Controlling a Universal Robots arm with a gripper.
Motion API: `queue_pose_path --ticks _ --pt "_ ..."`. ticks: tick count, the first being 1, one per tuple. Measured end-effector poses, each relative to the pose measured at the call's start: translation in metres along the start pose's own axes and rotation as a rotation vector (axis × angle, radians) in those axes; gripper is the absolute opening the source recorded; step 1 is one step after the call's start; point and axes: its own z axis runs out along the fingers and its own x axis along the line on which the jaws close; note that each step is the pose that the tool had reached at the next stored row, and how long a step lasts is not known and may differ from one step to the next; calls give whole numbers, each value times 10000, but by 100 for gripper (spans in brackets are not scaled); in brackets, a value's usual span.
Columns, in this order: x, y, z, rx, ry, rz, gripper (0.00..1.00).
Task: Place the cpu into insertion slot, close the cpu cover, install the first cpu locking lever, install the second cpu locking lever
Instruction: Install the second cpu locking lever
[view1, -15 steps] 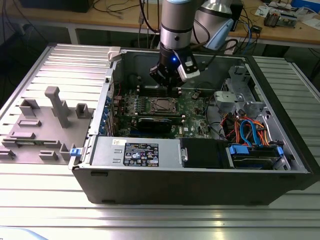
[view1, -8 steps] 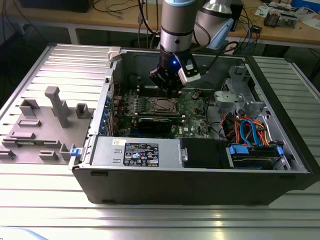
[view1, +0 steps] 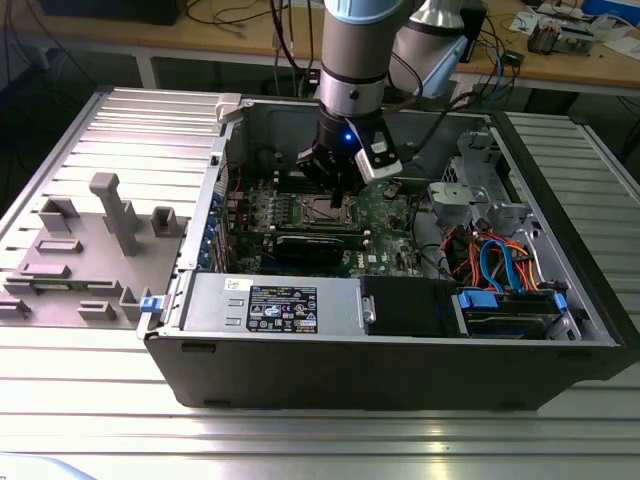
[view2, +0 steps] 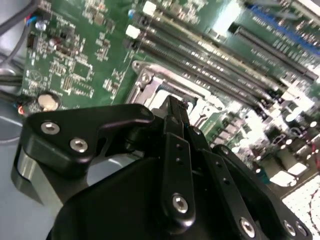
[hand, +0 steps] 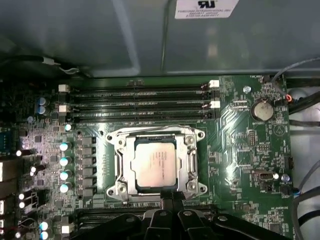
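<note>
The cpu (hand: 155, 163) sits flat in its socket near the middle of the green board (hand: 240, 155), with the cpu cover (hand: 191, 161) lying closed over its edges. The hand (hand: 172, 199), fingers pressed together and gripping nothing, hovers at the socket's six o'clock edge in the first wrist view. A thin wire lever (hand: 150, 129) runs along the twelve o'clock side. Judging from this, a slightly off-line push could slip off a lever and scrape the board.
</note>
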Motion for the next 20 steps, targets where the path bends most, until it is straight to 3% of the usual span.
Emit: queue_pose_path --ticks 3,7,11,13,15,18,20 --pt "13 -91 -5 -37 2 -8 11" --pt "39 -182 9 -151 8 -57 11" --pt "105 -212 31 -213 16 -155 11" --pt "119 -219 55 -272 90 -424 11" --pt "160 -227 86 -339 107 -629 11" --pt "249 -282 99 -624 109 -632 11" --pt "285 -353 117 -766 108 -630 11"
